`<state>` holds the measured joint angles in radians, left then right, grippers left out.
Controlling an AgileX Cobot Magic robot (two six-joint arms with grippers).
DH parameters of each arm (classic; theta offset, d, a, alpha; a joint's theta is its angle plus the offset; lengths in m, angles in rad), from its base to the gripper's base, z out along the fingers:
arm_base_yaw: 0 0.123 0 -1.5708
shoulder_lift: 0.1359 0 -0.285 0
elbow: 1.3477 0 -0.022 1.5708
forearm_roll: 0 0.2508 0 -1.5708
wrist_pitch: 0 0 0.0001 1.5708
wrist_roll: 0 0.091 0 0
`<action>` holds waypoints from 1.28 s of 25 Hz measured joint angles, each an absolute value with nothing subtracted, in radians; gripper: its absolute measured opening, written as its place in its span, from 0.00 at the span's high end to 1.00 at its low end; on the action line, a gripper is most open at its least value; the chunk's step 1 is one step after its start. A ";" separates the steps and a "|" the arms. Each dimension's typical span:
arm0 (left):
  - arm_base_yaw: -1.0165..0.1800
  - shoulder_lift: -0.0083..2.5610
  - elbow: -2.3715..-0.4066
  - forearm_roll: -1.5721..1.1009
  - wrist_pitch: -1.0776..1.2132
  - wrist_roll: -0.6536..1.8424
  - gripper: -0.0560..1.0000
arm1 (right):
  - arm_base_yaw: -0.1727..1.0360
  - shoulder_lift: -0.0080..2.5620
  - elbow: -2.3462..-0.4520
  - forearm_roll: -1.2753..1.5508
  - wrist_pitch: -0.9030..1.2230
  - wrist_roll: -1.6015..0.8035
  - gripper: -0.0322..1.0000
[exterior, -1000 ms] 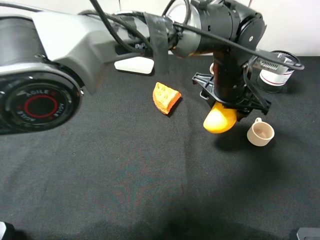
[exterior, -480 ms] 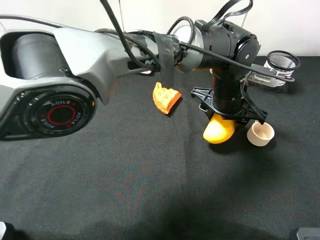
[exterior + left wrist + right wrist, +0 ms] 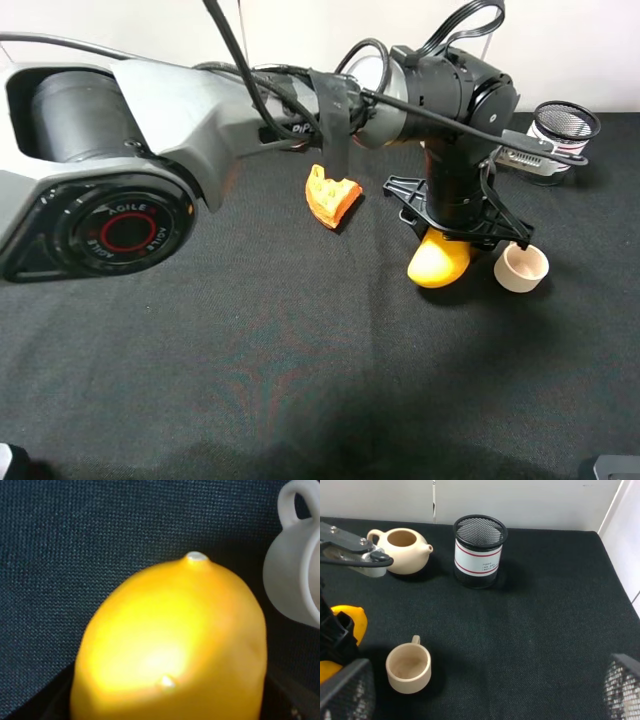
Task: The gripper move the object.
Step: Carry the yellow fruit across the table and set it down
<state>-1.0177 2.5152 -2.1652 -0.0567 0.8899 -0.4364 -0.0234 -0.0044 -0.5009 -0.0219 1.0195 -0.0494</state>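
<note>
- While the left hand (image 3: 452,228) pinches the mango (image 3: 440,262) from above, its black claw frame sits around the fruit's upper end, and the glossy yellow lower end pokes out toward 7 o'clock in the high view.
- The mango sits right of the counter's (image 3: 250,380) middle, low over the black cloth with its shadow directly beneath; whether it touches the cloth I cannot tell.
- In the left wrist view the mango (image 3: 170,645) fills most of the frame, with a small pale nub at its tip and dark hand parts showing at both lower corners.
- A small beige cup (image 3: 521,267) stands upright just beside the mango, at its 3 o'clock in the high view — close, but a thin strip of cloth shows between them.
- A ridged orange wedge (image 3: 332,196) lies at the mango's 10 o'clock, well apart from it.
- A black mesh holder (image 3: 560,125) with a white band stands at the mango's 1 o'clock, near the counter's far edge.
- The right wrist view shows a beige teapot (image 3: 402,544) beside that holder, on the mango's side of it.
- The bulky grey and black left arm (image 3: 200,100) reaches in from 9 o'clock, cables taped along it.
- The right hand (image 3: 482,700) is spread wide, its mesh-faced fingers (image 3: 342,692) at the frame's two lower corners, with nothing between them.
</note>
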 joint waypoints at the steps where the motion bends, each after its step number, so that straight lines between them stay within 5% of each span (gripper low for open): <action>1: -1.018 2.516 -2.165 -0.056 0.886 -0.435 0.30 | -0.023 -0.004 -0.501 -0.022 1.020 -0.049 0.30; 18: -1.018 2.517 -2.165 -0.055 0.871 -0.429 0.30 | -0.023 -0.004 -0.501 -0.022 1.020 -0.049 0.30; 32: -1.018 2.518 -2.166 -0.055 0.868 -0.429 0.09 | -0.023 -0.004 -0.501 -0.021 1.020 -0.049 0.30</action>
<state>-1.0177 2.5179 -2.1660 -0.0546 0.8677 -0.4288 -0.0234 -0.0044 -0.5009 -0.0210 1.0195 -0.0494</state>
